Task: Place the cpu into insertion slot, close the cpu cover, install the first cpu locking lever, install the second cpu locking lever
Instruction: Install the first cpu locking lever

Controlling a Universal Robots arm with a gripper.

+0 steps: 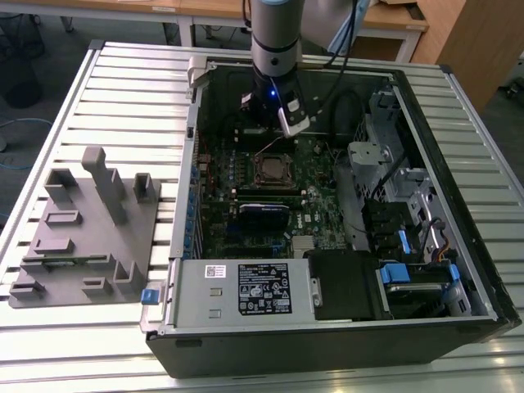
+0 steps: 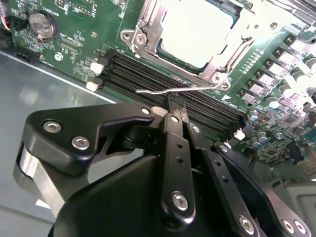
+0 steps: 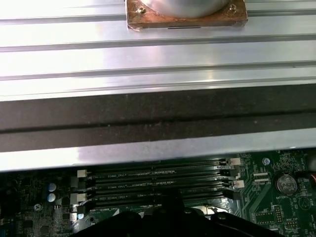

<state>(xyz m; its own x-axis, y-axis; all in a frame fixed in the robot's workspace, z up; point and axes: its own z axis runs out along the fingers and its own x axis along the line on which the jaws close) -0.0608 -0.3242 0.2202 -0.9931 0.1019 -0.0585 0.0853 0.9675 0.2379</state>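
The cpu [image 2: 197, 29] lies in the insertion slot [image 1: 274, 169] on the green board, its pale metal top showing. The silver cpu cover [image 2: 143, 22] lies flat around it as a frame. A thin wire locking lever [image 2: 158, 91] stands free of the socket's edge, over the black memory slots [image 2: 143, 79]. My gripper [image 2: 174, 101] has its black fingers pressed together, with the tips right at this lever. In the exterior view the gripper [image 1: 272, 131] hangs inside the open computer case, just behind the socket.
The case walls [image 1: 196, 164] close in the board. A power supply box [image 1: 246, 286] sits at the front and drive cages [image 1: 385, 164] on the exterior view's right. A grey fixture tray [image 1: 90, 229] rests on the slatted table. A copper-based block [image 3: 185, 15] stands outside the case.
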